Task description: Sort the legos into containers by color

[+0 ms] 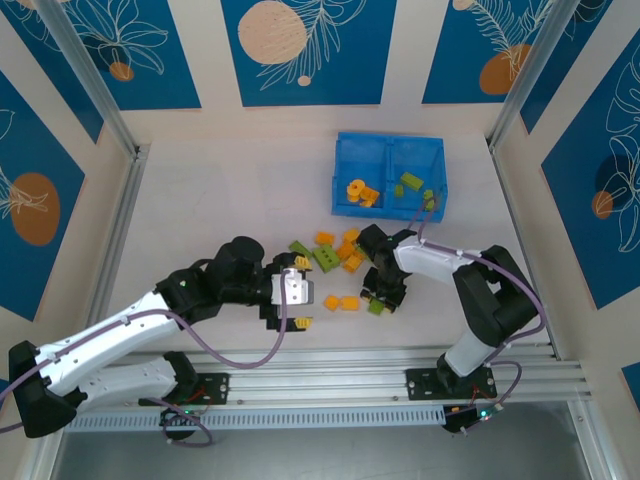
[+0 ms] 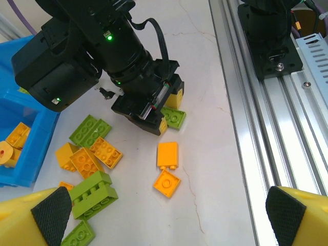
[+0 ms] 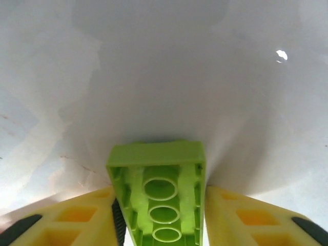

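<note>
The blue tray (image 1: 438,172) holds orange legos (image 1: 358,191) in its left container and green ones (image 1: 411,181) in its right. Loose legos lie mid-table: green (image 1: 325,258), orange (image 1: 350,250), and two orange ones (image 2: 167,155) just ahead of my left gripper (image 1: 306,292), which is open with nothing between its fingers (image 2: 50,215). My right gripper (image 1: 384,298) is down at the table, shut on a lime green lego (image 3: 159,189) whose hollow underside faces the wrist camera. That lego (image 2: 174,117) also shows under the right gripper in the left wrist view.
An aluminium rail (image 1: 400,360) runs along the table's near edge, close to both arm bases. Side walls with metal posts (image 1: 115,225) bound the table left and right. In the left wrist view the tray's corner (image 2: 31,154) stands at the left, next to more loose legos (image 2: 89,130).
</note>
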You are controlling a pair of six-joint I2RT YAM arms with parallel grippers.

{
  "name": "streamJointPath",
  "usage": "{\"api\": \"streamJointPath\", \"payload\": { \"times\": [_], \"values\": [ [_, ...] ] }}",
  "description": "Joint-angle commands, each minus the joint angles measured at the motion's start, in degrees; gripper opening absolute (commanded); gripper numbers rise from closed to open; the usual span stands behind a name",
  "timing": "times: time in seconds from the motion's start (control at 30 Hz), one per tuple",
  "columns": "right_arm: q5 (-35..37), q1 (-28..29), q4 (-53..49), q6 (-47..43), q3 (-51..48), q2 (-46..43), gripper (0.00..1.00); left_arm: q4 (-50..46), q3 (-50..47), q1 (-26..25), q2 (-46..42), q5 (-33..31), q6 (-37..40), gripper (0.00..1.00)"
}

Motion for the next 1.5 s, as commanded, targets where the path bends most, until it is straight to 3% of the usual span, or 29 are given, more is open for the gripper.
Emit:
{"api": "streamJointPath", "payload": {
  "times": [0.0, 0.23, 0.33, 0.43, 0.5, 0.67, 0.87, 1.07, 1.27, 1.47],
  "values": [
    [2.8, 0.3, 1.1, 1.3, -1.3, -3.4, 0.34, 2.6, -1.2, -0.7, -0.5, 2.6, 1.0, 1.00],
    [12.5, -0.3, -4.9, -1.8, 1.7, -16.5, 0.32, 4.9, -1.0, -0.7, -1.4, 4.7, 0.5, 1.00],
    [21.4, -1.3, -6.0, -10.5, 6.1, -20.8, 0.32, 6.7, -0.8, -0.7, -1.9, 4.4, -0.8, 1.00],
    [24.8, -5.7, -2.8, -23.7, 10.8, -21.4, 0.32, 10.5, -0.8, -0.7, -2.1, 1.2, -4.9, 1.00],
    [24.9, -9.6, 1.1, -32.9, 14.0, -19.7, 0.32, 12.1, -0.2, -0.7, -1.5, -3.8, -8.7, 1.00],
    [22.9, -19.7, 6.3, -43.1, 25.2, -7.9, 0.33, 6.7, 3.5, -0.7, 2.2, -17.3, -16.3, 1.00],
    [19.7, -25.9, 6.6, -44.6, 43.1, 13.0, 0.35, 1.7, 7.0, -0.7, 3.5, -24.7, -30.0, 1.00],
    [20.3, -26.9, -3.3, -43.1, 60.9, 30.9, 0.37, -7.6, 10.3, -0.7, 5.0, -32.7, -44.3, 1.00],
    [19.0, -26.5, -5.8, -40.7, 61.6, 30.8, 0.51, -7.6, 7.7, -0.5, 5.7, -35.7, -52.0, 1.00],
    [17.5, -26.6, -8.2, -40.8, 60.9, 21.9, 0.55, -6.4, 8.1, 2.6, 10.2, -37.3, -62.0, 1.00]
  ]
}}
